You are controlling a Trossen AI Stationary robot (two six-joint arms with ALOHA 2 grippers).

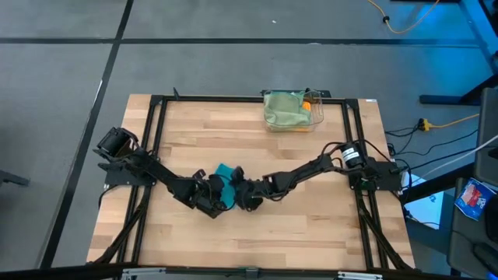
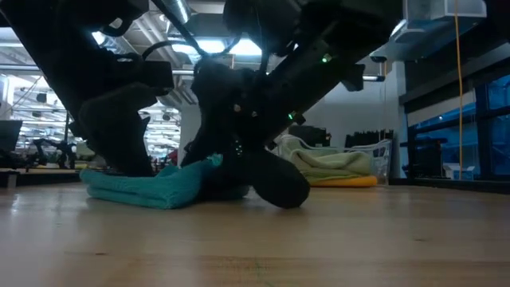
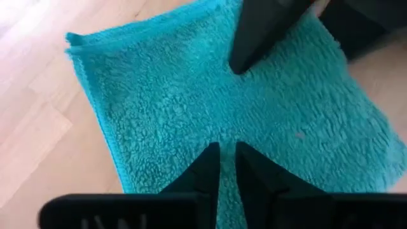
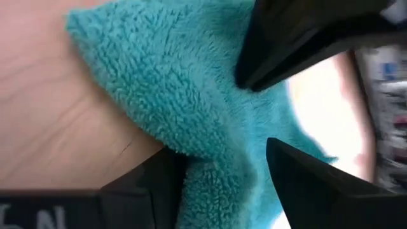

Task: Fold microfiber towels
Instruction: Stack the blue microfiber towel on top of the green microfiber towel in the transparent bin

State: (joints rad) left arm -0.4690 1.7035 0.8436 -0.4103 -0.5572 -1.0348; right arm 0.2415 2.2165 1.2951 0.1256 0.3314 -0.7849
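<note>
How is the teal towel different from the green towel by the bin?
The teal towel lies on the wood mid-table, between the left claw and right claw; the sage green towel sits bunched in the clear bin at the far edge. The teal one looks smaller. Both are fluffy cloths.

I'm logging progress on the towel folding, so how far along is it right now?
Early, it seems. No finished folded towel shows on the table. In hand: the teal towel at mid-table, with the left gripper nearly shut, pressing down on it, and the right gripper closing on one raised edge. Left: the pale green towel and an orange one sit bunched in the clear bin; a lime towel cannot be made out.
</note>
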